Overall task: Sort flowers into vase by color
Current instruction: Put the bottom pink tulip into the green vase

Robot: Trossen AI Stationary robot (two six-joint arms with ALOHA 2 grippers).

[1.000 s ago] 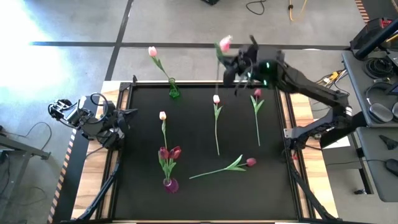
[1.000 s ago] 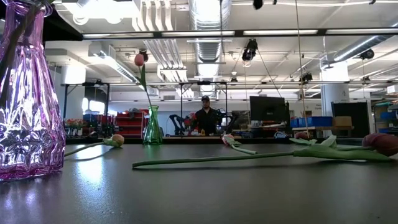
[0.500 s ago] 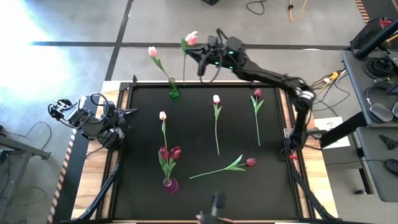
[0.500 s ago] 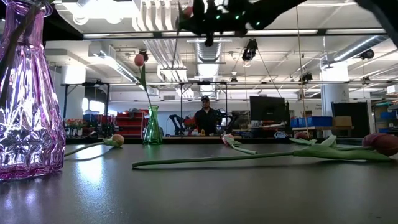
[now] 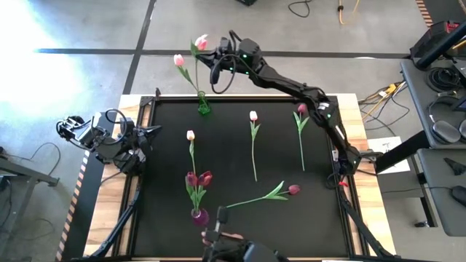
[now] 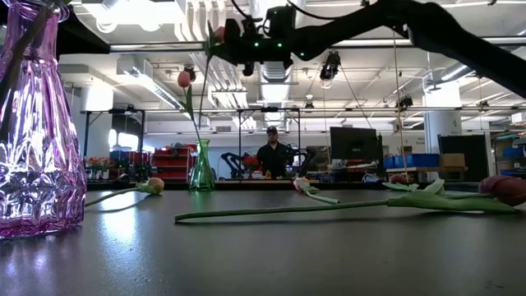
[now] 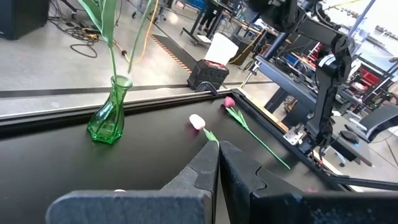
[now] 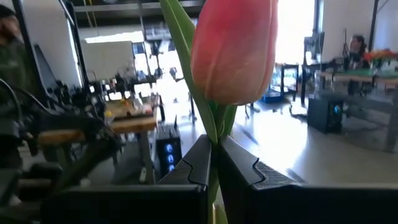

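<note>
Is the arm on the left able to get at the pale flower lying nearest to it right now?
Probably yes. The left gripper waits at the table's left edge, fingers shut and empty, and the pale tulip lies flat close by with bare black mat between them. It would need to open first.

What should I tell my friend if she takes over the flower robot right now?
Right end effector: shut on a pale pink tulip, held high near the green vase at the table's far edge.
Left end effector: shut, empty, waiting at the table's left edge.
Done: one pale pink tulip stands in the green vase; two dark red tulips stand in the purple vase.
Left: lower the held tulip into the green vase. Lying on the black mat are two pale tulips and two dark red ones.
</note>
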